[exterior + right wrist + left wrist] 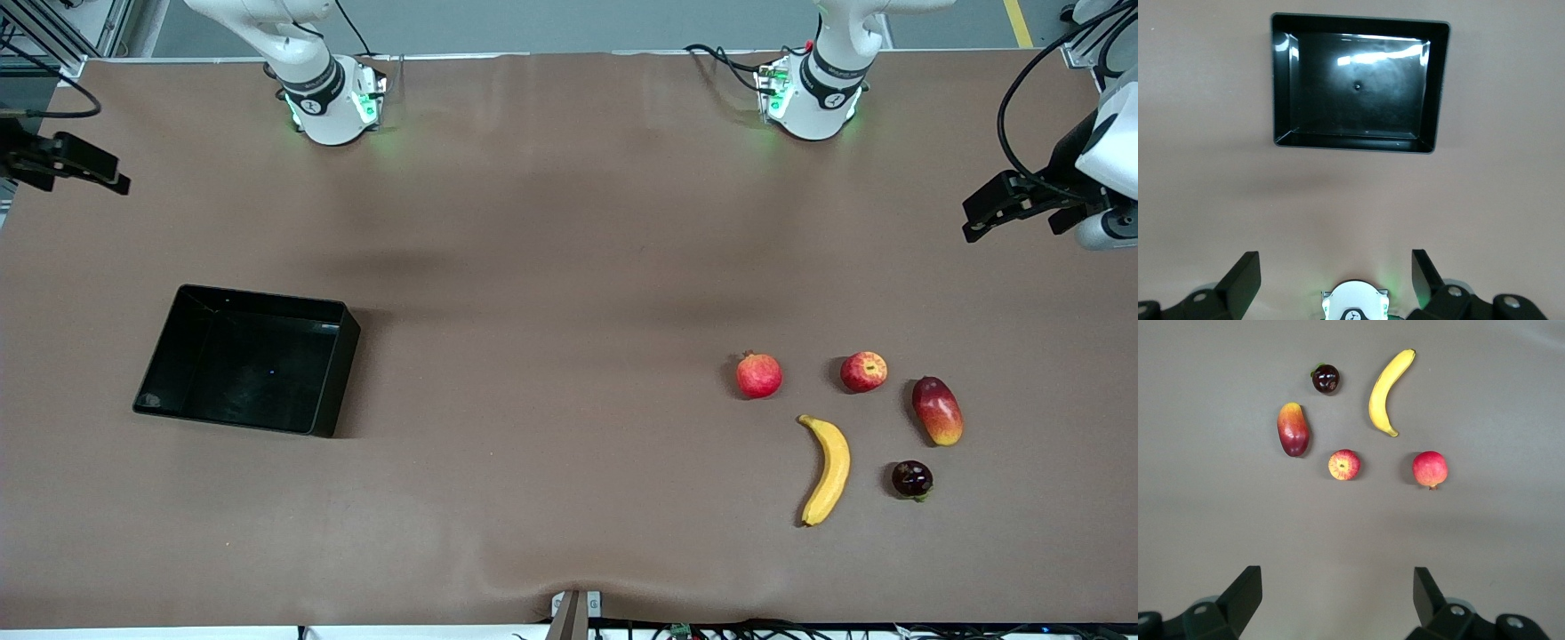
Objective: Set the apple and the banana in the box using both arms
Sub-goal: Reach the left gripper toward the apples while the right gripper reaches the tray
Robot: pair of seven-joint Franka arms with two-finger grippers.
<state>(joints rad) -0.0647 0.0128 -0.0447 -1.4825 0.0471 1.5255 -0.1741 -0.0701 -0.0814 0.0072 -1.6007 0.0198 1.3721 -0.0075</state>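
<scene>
The apple [864, 371] lies on the table toward the left arm's end, with the banana [829, 471] nearer the front camera. Both show in the left wrist view, the apple [1344, 465] and the banana [1386, 392]. The black box [338, 373] stands empty toward the right arm's end and shows in the right wrist view [1438, 87]. My left gripper [978, 218] hangs open and empty over the table's edge at the left arm's end; its own view [1336, 587] shows it open. My right gripper [98, 173] hangs open and empty over the edge at the right arm's end, also open in its own view [1336, 263].
A pink-red round fruit [758, 375] lies beside the apple, toward the box. A red-yellow mango [937, 410] lies on the apple's outer side. A dark round fruit [911, 478] lies beside the banana. The arm bases [329, 98] stand along the table's back edge.
</scene>
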